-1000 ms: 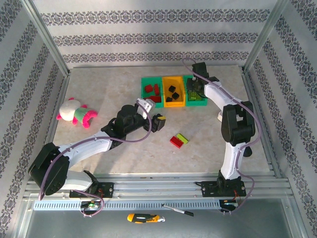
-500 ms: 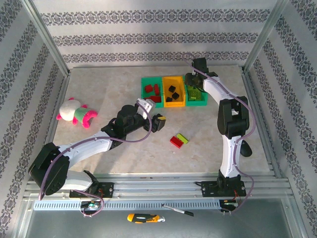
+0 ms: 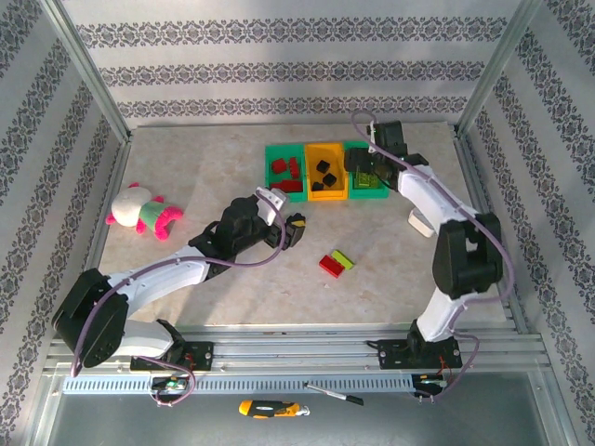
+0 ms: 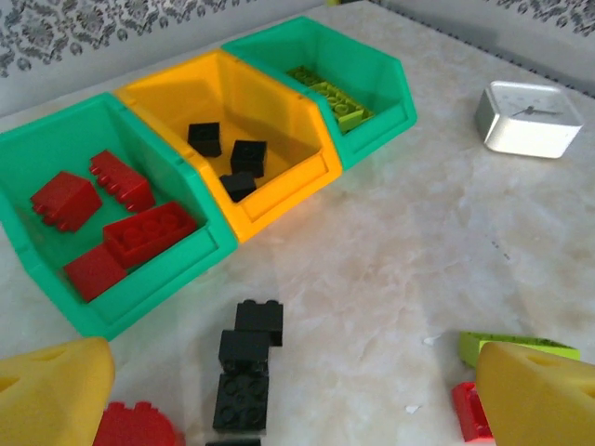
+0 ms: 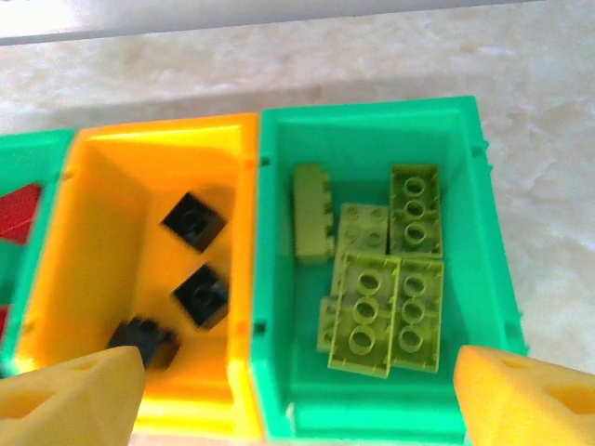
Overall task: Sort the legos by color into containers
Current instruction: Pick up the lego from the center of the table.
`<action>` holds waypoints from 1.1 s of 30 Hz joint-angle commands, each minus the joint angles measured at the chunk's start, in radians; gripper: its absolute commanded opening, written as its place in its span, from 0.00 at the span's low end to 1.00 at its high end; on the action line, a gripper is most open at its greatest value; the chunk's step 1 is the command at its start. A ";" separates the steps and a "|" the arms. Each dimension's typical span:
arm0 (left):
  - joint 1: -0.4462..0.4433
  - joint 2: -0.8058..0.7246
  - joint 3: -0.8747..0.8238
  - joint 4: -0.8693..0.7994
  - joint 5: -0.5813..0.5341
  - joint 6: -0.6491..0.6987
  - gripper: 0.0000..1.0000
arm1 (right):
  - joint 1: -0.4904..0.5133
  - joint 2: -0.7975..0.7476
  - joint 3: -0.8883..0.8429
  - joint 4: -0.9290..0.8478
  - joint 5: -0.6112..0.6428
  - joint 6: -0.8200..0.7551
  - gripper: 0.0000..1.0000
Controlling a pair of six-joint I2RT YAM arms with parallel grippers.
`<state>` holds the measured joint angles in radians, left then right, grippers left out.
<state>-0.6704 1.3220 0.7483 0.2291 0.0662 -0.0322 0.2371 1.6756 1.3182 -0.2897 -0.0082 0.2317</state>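
Top view: the right claw hangs spread over the right green bin of the containers. The left claw is also spread, with red and lime legos on the table near it. Left wrist view: fingers wide apart, black legos between them, containers ahead, white clock ahead to the right. Right wrist view: fingers wide apart, nothing gripped. Lime legos lie in the green bin directly below, black ones in the orange bin alongside.

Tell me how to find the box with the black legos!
On the far side of the marble table, three small bins sit joined in a row. Pick the middle bin. It is orange-yellow with black legos inside, while the green bins on both sides hold red legos and lime legos.
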 commanded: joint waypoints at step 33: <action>0.044 -0.192 -0.111 -0.140 0.416 0.143 0.99 | 0.248 -0.080 -0.407 -0.315 0.044 0.201 0.62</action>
<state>-0.6327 1.1488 0.6243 0.0963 0.4450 0.0986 0.5037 1.5848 0.9260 -0.6167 -0.0116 0.3988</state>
